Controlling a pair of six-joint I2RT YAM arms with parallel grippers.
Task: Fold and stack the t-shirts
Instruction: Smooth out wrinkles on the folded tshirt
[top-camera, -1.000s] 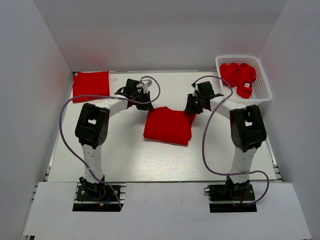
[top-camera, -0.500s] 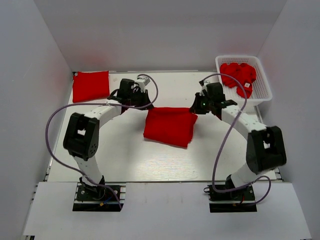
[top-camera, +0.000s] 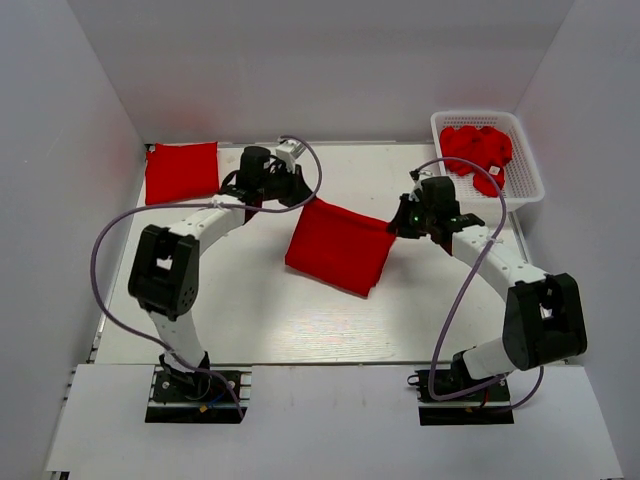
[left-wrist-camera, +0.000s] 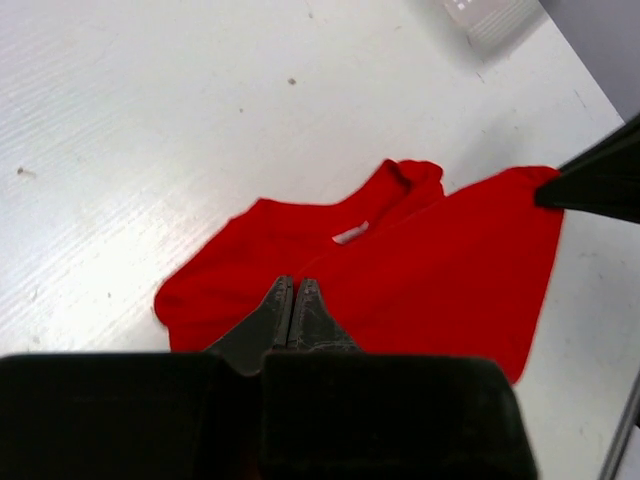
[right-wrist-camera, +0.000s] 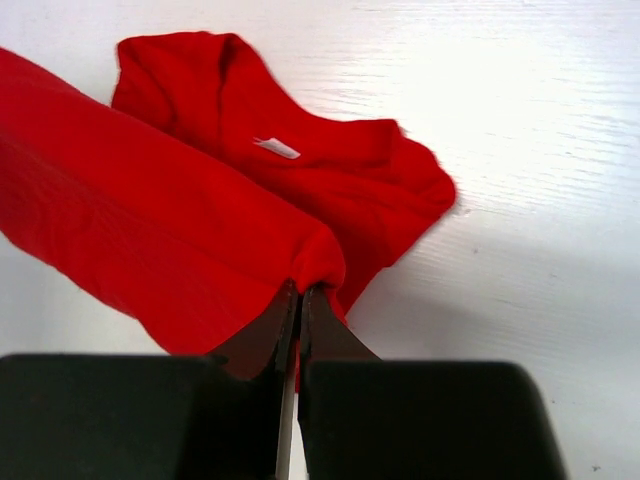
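Note:
A red t-shirt hangs in the middle of the table, its far edge lifted between my two grippers and its near edge on the table. My left gripper is shut on its far left corner. My right gripper is shut on its far right corner. The white tag shows at the collar below. A folded red t-shirt lies at the far left. More red t-shirts fill the white basket.
The basket stands at the far right against the white side wall. White walls close in the table at the back and both sides. Purple cables loop from both arms over the table.
Both grippers have risen and moved apart, lifting the far edge of the middle t-shirt and stretching it taut. The right arm has swung to the right.

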